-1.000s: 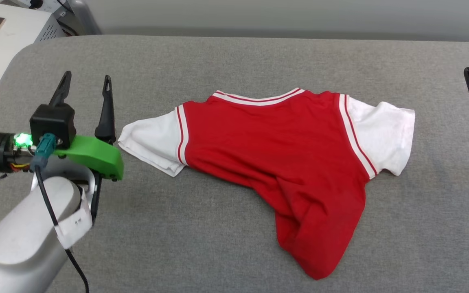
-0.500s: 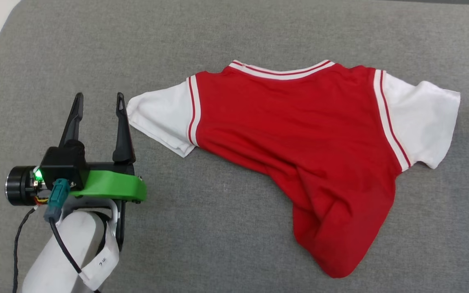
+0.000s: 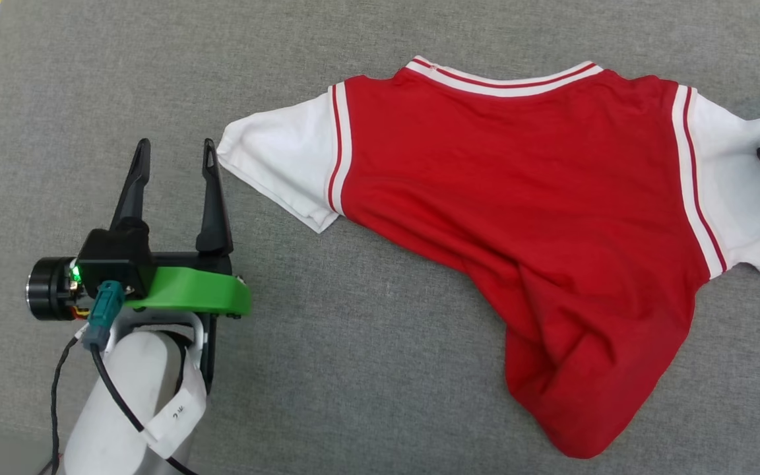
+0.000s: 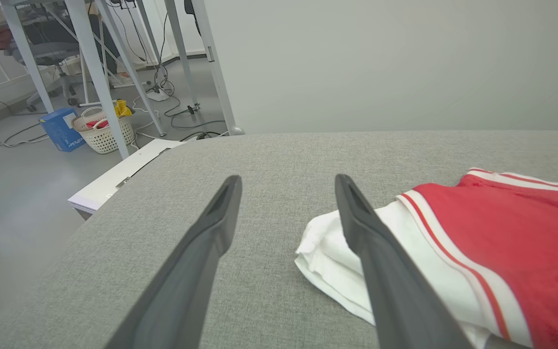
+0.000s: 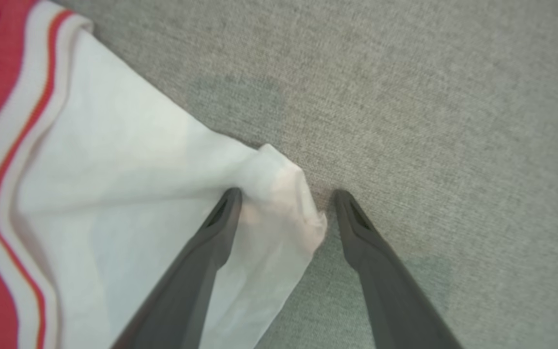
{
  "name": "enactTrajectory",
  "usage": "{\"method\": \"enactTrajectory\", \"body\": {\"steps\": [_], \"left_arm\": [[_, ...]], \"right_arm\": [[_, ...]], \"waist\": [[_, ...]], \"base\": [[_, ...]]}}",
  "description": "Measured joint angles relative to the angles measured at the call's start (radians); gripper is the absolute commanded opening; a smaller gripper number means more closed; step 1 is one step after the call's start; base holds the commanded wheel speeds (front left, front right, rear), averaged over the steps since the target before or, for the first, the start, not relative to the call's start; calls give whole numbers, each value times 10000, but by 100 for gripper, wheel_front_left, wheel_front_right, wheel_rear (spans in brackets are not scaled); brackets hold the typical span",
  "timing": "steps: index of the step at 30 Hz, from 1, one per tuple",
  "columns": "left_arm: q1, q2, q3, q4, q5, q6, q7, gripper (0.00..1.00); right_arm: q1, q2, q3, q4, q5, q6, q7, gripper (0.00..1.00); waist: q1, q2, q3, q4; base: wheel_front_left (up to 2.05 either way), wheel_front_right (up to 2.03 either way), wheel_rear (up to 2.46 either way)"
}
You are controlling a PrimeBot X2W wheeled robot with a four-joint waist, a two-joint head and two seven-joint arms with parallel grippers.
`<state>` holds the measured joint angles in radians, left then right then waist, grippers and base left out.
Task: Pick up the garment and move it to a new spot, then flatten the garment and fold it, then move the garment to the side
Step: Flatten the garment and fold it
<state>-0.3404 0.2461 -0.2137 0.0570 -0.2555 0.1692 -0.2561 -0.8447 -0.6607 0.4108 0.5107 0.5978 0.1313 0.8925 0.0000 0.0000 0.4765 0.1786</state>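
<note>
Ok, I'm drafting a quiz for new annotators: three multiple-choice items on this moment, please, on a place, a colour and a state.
1. The left gripper is: A beside the garment's sleeve; B on its red middle; C beneath it.
2. The sleeves are: A black; B white; C green.
3. The right gripper is: A open; B shut on cloth; C shut, empty.
A: one finger stands at the sleeve's edge.
B: both show white.
A: its fingers stand apart astride a sleeve corner.

Bright even lighting, soft faint shadows, no glare, right wrist view blurred, wide-angle distortion at edges
</note>
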Motion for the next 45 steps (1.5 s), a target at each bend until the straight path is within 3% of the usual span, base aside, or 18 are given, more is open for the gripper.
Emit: {"method": "enactTrajectory", "body": {"steps": [2, 3, 11, 15, 20, 25, 26, 27, 30, 37, 41, 45], "left_arm": [[2, -56, 247, 46, 198, -157, 0, 100], [3, -67, 339, 65, 261, -203, 0, 100], [7, -219, 970, 339, 685, -788, 0, 100], [-162, -150, 1235, 583, 792, -1239, 0, 100], [-799, 232, 1482, 838, 817, -1891, 0, 100], [-1695, 863, 1081, 1486, 828, -2594, 238, 100], [-1949, 984, 934, 1599, 769, -2709, 520, 100], [-2746, 1340, 401, 1862, 410, -2903, 1444, 100], [-3619, 1814, -533, 2153, -314, -2961, 2706, 100], [-5453, 3112, -3120, 2627, -3476, -2968, 6654, 100], [-6403, 3503, -4288, 2892, -4893, -2970, 8590, 100], [-7034, 3639, -5068, 3388, -5739, -2970, 9785, 100]], "right_arm": [[-2, -31, 136, 36, 234, 0, -138, 100], [-3, -42, 161, 63, 349, 0, -263, 0], [33, 23, 573, 161, 779, 2, -1981, 0], [133, -311, 704, -219, 1016, 2, -2698, 0], [371, -869, 734, -1035, 1315, 2, -3170, 0], [959, -1313, 654, -1871, 1574, 2, -3354, 0], [1086, -1371, 577, -2036, 1628, 2, -3392, 0], [1429, -1538, 332, -2462, 1655, 2, -3448, 0], [1810, -1649, 94, -2778, 1641, 2, -3505, 0], [2260, -1492, -380, -3361, 1455, 2, -3405, 0], [2299, -1331, -573, -3653, 1338, 2, -3231, 0], [2297, -1197, -685, -3868, 1243, 2, -3093, 0]], "waist": [[0, 0, 3, -12], [0, 0, -10, -28], [0, 0, -475, -259], [0, 0, -824, -399], [0, 0, -1196, -663], [0, 0, -1426, -1014], [0, 0, -1454, -1083], [0, 0, -1488, -1269], [0, 0, -1455, -1424], [0, 0, -1166, -1690], [0, 0, -919, -1794], [0, 0, -669, -1891]], "base": [[0, 0, 0], [0, 0, 0], [0, 0, 0], [0, 0, 0], [0, 0, 0], [0, 0, 0], [0, 0, 0], [0, 0, 0], [0, 0, 0], [0, 0, 0], [0, 0, 0], [0, 0, 0]]}}
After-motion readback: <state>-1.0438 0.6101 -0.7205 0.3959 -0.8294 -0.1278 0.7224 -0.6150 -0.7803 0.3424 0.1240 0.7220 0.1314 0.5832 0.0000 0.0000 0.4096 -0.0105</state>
